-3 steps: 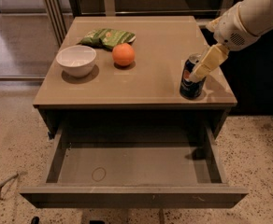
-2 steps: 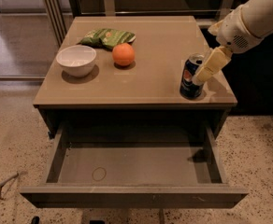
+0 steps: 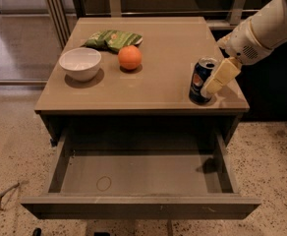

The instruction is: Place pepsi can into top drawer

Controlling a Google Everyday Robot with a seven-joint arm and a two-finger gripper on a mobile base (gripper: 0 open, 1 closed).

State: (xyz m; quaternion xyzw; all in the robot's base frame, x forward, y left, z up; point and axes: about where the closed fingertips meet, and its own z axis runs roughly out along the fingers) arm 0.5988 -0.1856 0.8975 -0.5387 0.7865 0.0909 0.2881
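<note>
The pepsi can [image 3: 199,80], dark blue with a silver top, stands upright on the tan cabinet top [image 3: 158,77] near its front right corner. My gripper [image 3: 211,85] comes in from the upper right on a white arm [image 3: 264,31] and sits right against the can's right side, at the can's height. The can still rests on the cabinet top. The top drawer [image 3: 148,173] is pulled wide open below the cabinet top. Its grey-brown floor is bare, with a faint ring mark [image 3: 103,183] at the front left.
A white bowl [image 3: 80,63], an orange [image 3: 129,57] and a green snack bag [image 3: 113,38] lie on the left and back of the cabinet top. Metal frame legs [image 3: 55,6] stand behind on the left. The floor around is speckled.
My gripper has shifted slightly down along the can's side. The can has stayed in the same spot on the cabinet top, and the drawer is unchanged.
</note>
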